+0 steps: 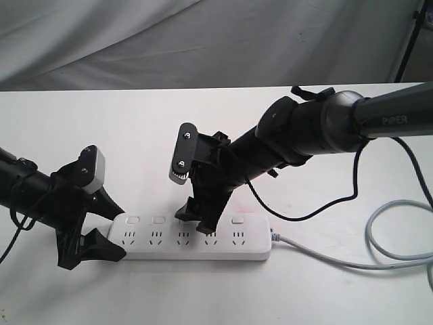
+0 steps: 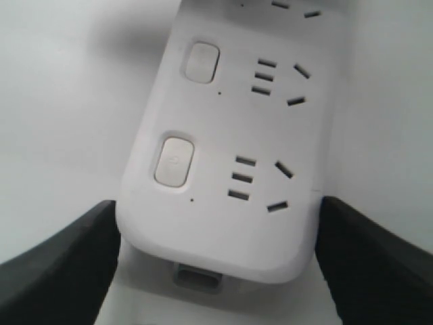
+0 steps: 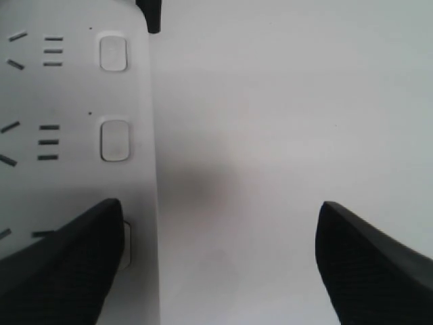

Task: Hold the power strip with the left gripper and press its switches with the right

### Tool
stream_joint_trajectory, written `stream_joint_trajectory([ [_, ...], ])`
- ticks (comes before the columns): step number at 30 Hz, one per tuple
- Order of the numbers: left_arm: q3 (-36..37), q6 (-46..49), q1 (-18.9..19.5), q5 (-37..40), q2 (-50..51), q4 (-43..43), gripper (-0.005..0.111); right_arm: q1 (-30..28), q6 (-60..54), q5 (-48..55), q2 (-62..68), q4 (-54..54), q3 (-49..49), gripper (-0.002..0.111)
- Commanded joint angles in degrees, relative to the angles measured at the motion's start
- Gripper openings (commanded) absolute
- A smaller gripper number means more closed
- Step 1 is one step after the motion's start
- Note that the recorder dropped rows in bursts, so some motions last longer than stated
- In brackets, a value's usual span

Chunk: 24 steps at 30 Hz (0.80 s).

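Observation:
The white power strip (image 1: 196,245) lies along the table's front, with its grey cable (image 1: 338,261) running off to the right. My left gripper (image 1: 116,233) straddles the strip's left end. In the left wrist view its black fingers (image 2: 61,264) press both sides of the strip (image 2: 223,223), so the left gripper (image 2: 216,203) is shut on it. My right gripper (image 1: 196,220) stands open over the strip's middle. In the right wrist view one of its fingers (image 3: 61,264) rests over the third of the switches (image 3: 126,242), and the other hangs over bare table. The first two switches (image 1: 132,220) show uncovered.
A grey cloth (image 1: 169,40) hangs behind the white table (image 1: 337,160). The right arm's black cable (image 1: 318,210) loops onto the table beside the strip. A dark stand leg (image 1: 411,40) rises at the far right corner.

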Motion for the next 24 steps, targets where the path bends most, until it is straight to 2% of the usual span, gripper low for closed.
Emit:
stream_joint_trajectory([
  [1,0.22,0.17,-0.38,-0.12,-0.03,0.17,0.028,-0.19,-0.44,-0.60,0.98,-3.82,0.32,0.072],
  [10,0.22,0.17,-0.38,-0.12,-0.03,0.17,0.028,1.29,2.50,-2.31,2.21,-9.42,0.32,0.072],
  [24,0.22,0.17,-0.38,-0.12,-0.03,0.17,0.028,1.16,2.44,2.78,-5.37,-3.98,0.32,0.072],
])
